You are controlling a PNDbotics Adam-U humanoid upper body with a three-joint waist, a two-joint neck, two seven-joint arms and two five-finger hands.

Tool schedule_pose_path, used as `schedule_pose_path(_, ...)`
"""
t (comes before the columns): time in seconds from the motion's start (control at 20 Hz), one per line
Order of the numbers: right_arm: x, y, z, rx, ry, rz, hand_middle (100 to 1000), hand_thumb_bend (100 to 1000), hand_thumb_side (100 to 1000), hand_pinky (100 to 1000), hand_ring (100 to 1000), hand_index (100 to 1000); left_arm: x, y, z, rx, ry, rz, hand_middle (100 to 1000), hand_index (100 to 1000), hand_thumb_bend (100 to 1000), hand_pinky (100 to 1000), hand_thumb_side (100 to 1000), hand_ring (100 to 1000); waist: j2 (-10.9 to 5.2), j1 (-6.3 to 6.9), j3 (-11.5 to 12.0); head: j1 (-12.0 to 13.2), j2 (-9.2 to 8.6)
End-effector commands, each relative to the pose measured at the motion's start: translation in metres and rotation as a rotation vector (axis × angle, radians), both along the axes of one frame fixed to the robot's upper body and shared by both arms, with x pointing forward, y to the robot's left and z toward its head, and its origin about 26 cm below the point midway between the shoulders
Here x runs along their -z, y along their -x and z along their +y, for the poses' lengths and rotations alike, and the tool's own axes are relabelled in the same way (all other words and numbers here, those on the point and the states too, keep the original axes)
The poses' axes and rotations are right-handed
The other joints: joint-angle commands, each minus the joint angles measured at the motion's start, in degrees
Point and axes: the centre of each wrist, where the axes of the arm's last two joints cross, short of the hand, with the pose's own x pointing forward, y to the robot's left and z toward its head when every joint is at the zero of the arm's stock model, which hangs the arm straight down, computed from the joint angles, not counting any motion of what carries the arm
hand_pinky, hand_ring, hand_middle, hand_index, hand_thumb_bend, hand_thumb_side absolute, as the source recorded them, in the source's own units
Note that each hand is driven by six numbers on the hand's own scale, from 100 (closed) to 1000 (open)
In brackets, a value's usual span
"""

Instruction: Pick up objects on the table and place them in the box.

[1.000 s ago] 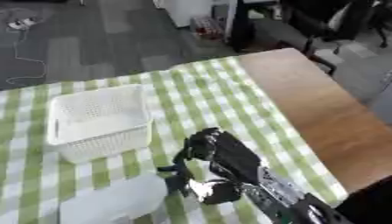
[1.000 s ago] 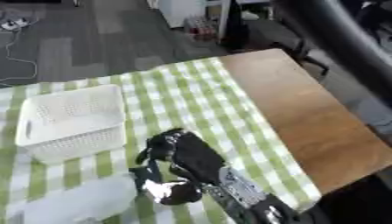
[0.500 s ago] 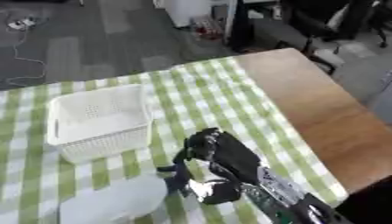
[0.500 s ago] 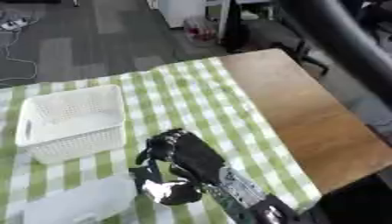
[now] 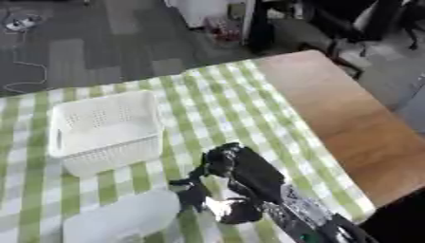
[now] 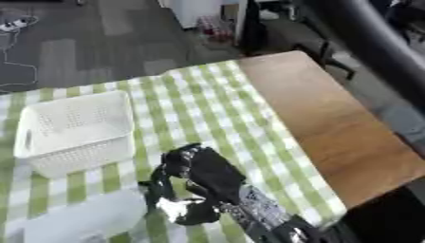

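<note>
While the wooden table (image 5: 348,118) is covered on its left part by a green and white checked cloth (image 5: 224,95), the work is done only on the cloth. On it, at the far left, the white perforated plastic box (image 5: 104,130) is standing upright with its opening up, and nothing can be seen inside it. Near the lower edge, well apart from the box, a pale translucent rounded object, perhaps a plastic bottle or bag, (image 5: 124,218) is seen sideways; what it is exactly cannot be told. At its right end, the black right hand (image 5: 236,182) is seen, coming in from the lower right. Its fingers are curled downward at that end of the object, but whether the object is already grasped or only touched cannot be told from these views. The left hand is not seen in either view. The step in hand is judged to be the handling of the pale object. To do it well, the fingers should be closed around the end of the object, because such a smooth, light thing may slip or roll. It should then be carried over the near wall of the box, and released only when it is above the opening.
</note>
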Motion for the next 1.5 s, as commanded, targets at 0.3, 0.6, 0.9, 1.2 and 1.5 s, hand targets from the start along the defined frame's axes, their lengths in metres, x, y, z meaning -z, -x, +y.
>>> schedule_pose_path(0.3, -0.004, 0.0, -0.001, 0.036, 0.005, -0.019, 419, 100, 1000, 353, 381, 608, -0.002, 0.0, -0.014, 0.031, -0.09, 0.043, 806, 852, 197, 503, 1000, 683, -0.27, 0.55, -0.6, 2.31, 0.01)
schedule_pose_path(0.6, -0.004, 0.0, -0.001, 0.031, 0.004, -0.022, 420, 100, 1000, 359, 387, 607, -0.003, -0.004, -0.032, 0.063, -0.069, 0.078, 838, 867, 191, 521, 1000, 712, -0.44, 0.56, -0.86, 7.27, 0.56)
schedule_pose_path(0.9, -0.004, 0.0, -0.001, 0.03, 0.001, -0.04, 421, 100, 1000, 358, 387, 605, -0.011, -0.008, -0.047, 0.121, -0.065, 0.079, 844, 869, 192, 527, 1000, 715, -0.63, 0.55, -0.95, 8.4, 0.46)
schedule_pose_path(1.2, -0.004, 0.0, 0.0, 0.015, 0.005, -0.04, 422, 100, 1000, 358, 387, 605, -0.019, -0.012, -0.056, 0.11, -0.074, 0.109, 848, 871, 195, 529, 1000, 712, -0.61, 0.66, -0.95, 9.54, 0.57)
schedule_pose_path(1.5, -0.004, 0.0, 0.001, 0.012, 0.006, -0.037, 422, 100, 1000, 358, 387, 605, -0.027, -0.015, -0.062, 0.105, -0.098, 0.141, 863, 877, 232, 554, 1000, 732, -0.58, 0.63, -0.89, 9.35, 0.57)
